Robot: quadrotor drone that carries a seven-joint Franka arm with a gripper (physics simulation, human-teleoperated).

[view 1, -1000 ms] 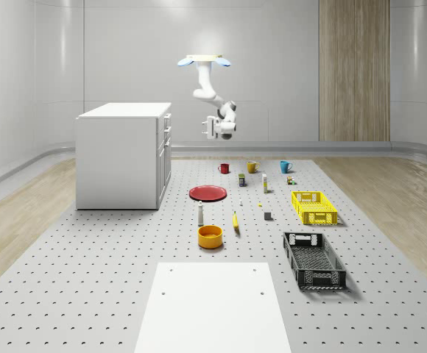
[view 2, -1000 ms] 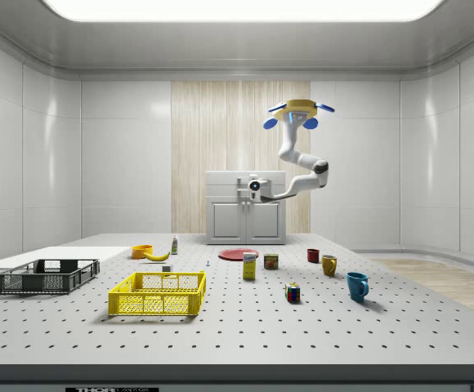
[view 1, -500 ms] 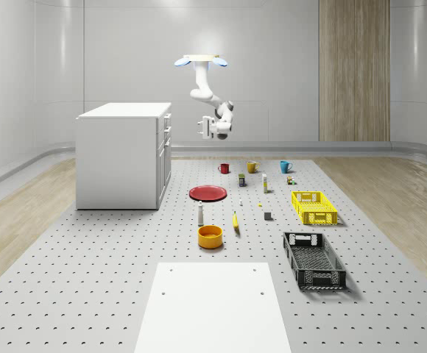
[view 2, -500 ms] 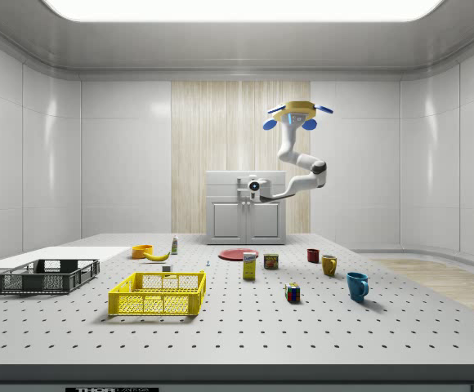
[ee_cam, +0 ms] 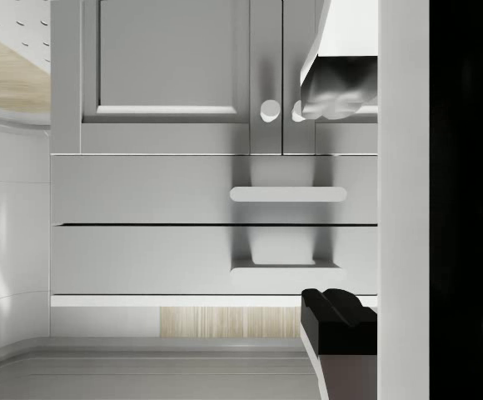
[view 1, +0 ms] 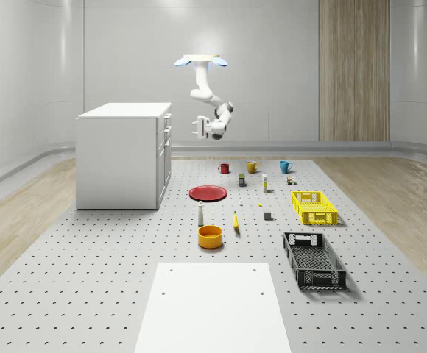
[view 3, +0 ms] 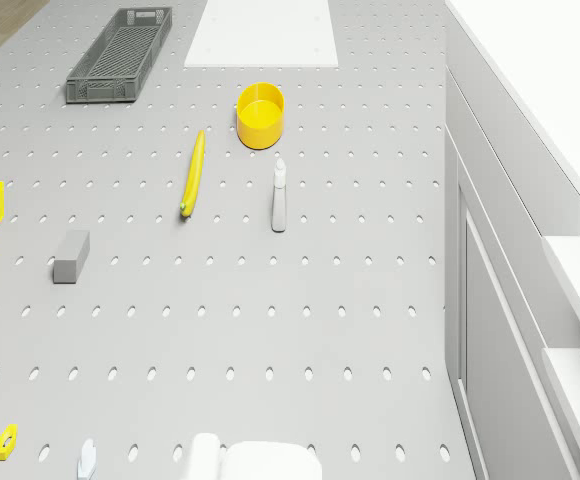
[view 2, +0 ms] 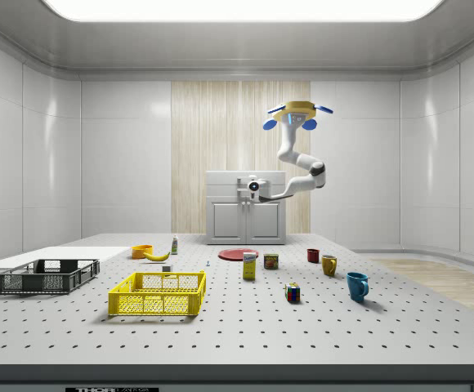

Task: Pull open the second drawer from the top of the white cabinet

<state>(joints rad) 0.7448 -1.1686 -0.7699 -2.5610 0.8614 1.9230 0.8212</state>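
Note:
The white cabinet (view 1: 119,156) stands at the whole-scene view's left, its drawer front facing right. In the wrist view the second drawer from the top (ee_cam: 141,190) carries a bar handle (ee_cam: 287,194), and the top drawer's handle (ee_cam: 285,265) lies beside it. My gripper (view 1: 197,126) hangs level with the drawers, a short gap away from the cabinet front. It is open: one finger (ee_cam: 337,96) and the other's black pad (ee_cam: 335,315) stand wide apart, straddling both handles' height. The drone (view 1: 201,60) hovers high, off the cabinet's front (view 2: 247,208). In the side view the gripper (view 2: 253,186) overlaps the drawers.
On the perforated floor before the cabinet lie a red plate (view 1: 207,193), a bottle (view 1: 200,214), a banana (view 1: 235,220) and an orange bowl (view 1: 210,236). A yellow crate (view 1: 313,207), a black crate (view 1: 313,259) and a white board (view 1: 212,305) sit farther off.
The gripper has moved toward the cabinet front at about the same height. The drone shifted a little the same way, then held its place.

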